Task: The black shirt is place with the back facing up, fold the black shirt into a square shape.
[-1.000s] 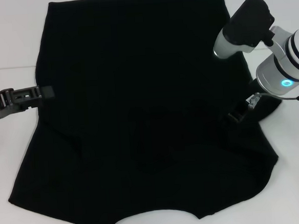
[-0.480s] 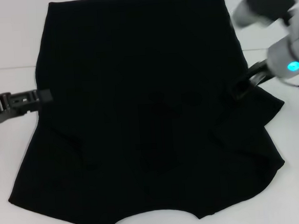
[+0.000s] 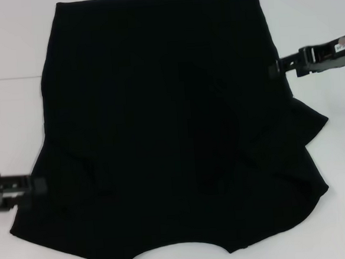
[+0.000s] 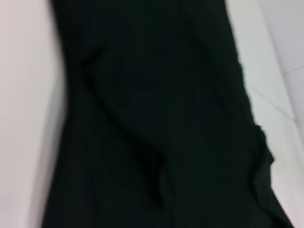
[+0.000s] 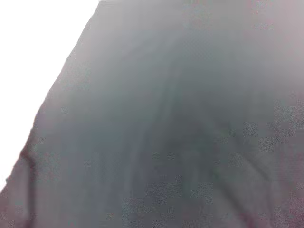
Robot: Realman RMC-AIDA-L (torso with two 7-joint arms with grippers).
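Note:
The black shirt (image 3: pixel 160 124) lies flat on the white table, plain side up, with its straight hem at the far edge. Both side parts are folded inward, and a pointed flap of cloth sticks out at the right edge. My left gripper (image 3: pixel 39 185) sits low at the shirt's near-left edge, beside the fabric. At the shirt's right edge, farther back, my right gripper (image 3: pixel 275 69) points at the cloth. Black shirt fabric (image 4: pixel 156 118) with a long crease fills the left wrist view. In the right wrist view there is smooth shirt cloth (image 5: pixel 180 133) and some white table.
White table (image 3: pixel 7 52) surrounds the shirt on the left, right and far sides. A faint seam line (image 3: pixel 9 79) crosses the table on the left. The shirt's near edge reaches the bottom of the head view.
My right arm lifted off the shirt's right sleeve area and drew back to the right edge, farther up. My left gripper moved from the mid-left edge toward the near-left corner.

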